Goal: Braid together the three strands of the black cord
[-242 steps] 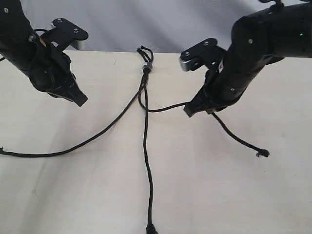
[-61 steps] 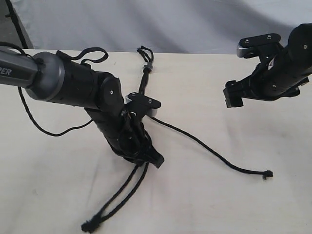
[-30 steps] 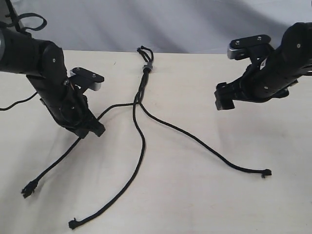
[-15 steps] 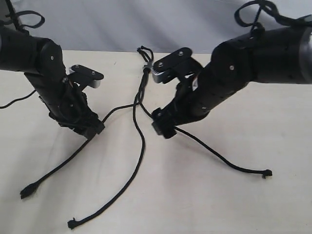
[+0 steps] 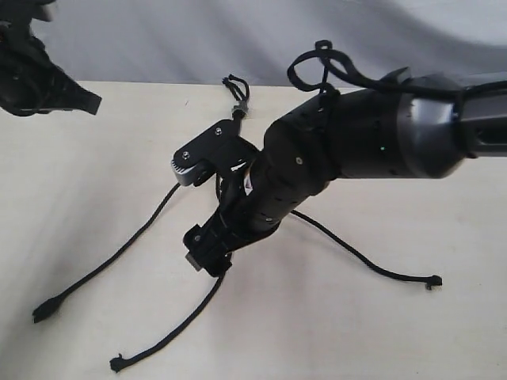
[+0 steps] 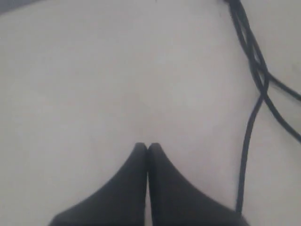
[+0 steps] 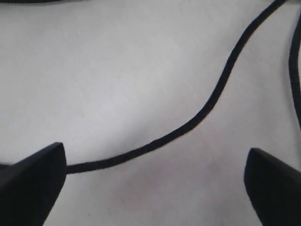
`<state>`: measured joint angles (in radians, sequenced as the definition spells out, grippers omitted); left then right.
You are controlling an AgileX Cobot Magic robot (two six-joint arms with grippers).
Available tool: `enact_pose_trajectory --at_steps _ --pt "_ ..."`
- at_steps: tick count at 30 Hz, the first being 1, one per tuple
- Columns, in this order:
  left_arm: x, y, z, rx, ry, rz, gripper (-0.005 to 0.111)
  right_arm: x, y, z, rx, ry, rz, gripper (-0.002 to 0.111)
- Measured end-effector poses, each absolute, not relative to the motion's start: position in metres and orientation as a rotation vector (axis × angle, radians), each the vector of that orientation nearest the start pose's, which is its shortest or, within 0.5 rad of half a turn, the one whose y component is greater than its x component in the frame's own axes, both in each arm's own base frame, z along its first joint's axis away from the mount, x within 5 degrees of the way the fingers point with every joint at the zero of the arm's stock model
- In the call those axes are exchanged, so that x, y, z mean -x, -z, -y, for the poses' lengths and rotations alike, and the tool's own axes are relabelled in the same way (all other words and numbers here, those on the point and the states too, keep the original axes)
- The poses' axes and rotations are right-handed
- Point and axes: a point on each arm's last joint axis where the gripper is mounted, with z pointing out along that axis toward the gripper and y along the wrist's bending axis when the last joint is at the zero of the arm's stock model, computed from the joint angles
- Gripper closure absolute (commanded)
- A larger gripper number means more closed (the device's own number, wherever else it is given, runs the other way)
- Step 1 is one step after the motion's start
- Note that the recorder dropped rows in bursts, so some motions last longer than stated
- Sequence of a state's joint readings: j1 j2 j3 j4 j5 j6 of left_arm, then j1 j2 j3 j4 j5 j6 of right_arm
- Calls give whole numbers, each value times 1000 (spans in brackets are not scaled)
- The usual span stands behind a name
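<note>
The black cord's knot [image 5: 235, 87] lies at the table's far edge, and the three strands fan toward the near side. The left strand [image 5: 111, 257] and right strand [image 5: 360, 257] lie loose. The middle strand [image 5: 170, 332] emerges from under my right gripper [image 5: 206, 253], which reaches across the centre. In the right wrist view this gripper [image 7: 155, 162] is wide open, with a strand [image 7: 188, 126] running between its fingers [image 7: 33, 181]. My left gripper [image 5: 85, 101] hangs at the far left, shut and empty [image 6: 147, 147], with crossed strands [image 6: 256, 77] off to one side.
The beige table [image 5: 380, 340] ends at a grey backdrop [image 5: 174, 39] behind the knot. The bulky right arm [image 5: 348, 150] with its looped cable [image 5: 321, 67] covers the upper stretch of the strands. Frayed strand tips [image 5: 432, 281] lie near the front.
The left arm has pulled away to the far left corner, leaving the left strand on the table. The right arm has swung left and down over the middle strand.
</note>
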<state>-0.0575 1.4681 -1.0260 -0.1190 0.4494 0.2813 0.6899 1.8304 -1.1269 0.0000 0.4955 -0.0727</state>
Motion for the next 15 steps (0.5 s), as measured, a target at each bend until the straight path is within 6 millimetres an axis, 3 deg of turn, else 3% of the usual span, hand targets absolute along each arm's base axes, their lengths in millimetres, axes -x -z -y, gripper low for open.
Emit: enact_pose_trajectory --at_steps 6,11,14,15 --pt "-289 -305 18 -261 -17 -2189 106 -303 -160 -250 998 -180 -2554 13" --pt "-277 -313 18 -253 -18 -2148 106 -314 -133 -259 1017 -150 -2630 13" --pt "-275 -313 18 -251 -17 -2147 106 -315 -119 -259 1006 -139 -2674 22" --pt "-275 -313 18 -251 -17 -2147 106 -315 -119 -260 1005 -140 -2672 32"
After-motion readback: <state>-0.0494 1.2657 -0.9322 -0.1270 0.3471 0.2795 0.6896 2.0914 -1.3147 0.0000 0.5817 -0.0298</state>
